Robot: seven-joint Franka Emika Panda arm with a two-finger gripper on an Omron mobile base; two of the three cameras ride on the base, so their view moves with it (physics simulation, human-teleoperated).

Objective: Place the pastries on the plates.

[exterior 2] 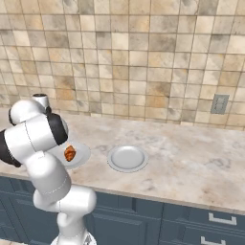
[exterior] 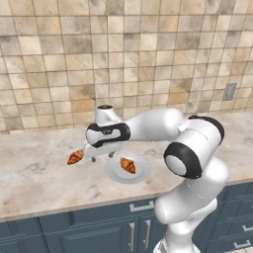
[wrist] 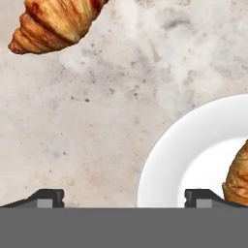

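1. Left base view: arm reaches left across the marble counter [exterior: 29, 173]. The hand hangs low over the counter at the left rim of the near plate [exterior: 141, 174].
2. Same view: one croissant on plate [exterior: 127, 165], roughly centred on it. The loose croissant [exterior: 75, 157] lies on bare counter just left of the hand, off any plate.
3. Same view: fingertips show below the hand body, spaced apart, so the gripper reads as open here. Beige tiled wall [exterior: 59, 59] behind, blue-grey cabinets [exterior: 74, 230] below the counter edge.
4. Right base view: the arm's upper links block the left part of the near plate [exterior 2: 82, 154]. The plated croissant [exterior 2: 70, 153] shows just past the arm.
5. Same view: the second plate [exterior 2: 127, 158] sits to the right of the first, near it but apart. A grey wall outlet [exterior 2: 219, 104] is on the tiles at far right.
6. Hand view: gripper [wrist: 123, 197] looks straight down, fingers spread wide, released, gripping nothing. One tip is over bare counter, the other over the plate's rim [wrist: 150, 169].
7. Same view: plated croissant [wrist: 237, 177] at the right edge, beside that tip; contact unclear. Loose croissant [wrist: 53, 22] at top left on the counter, well apart from plate and fingers.
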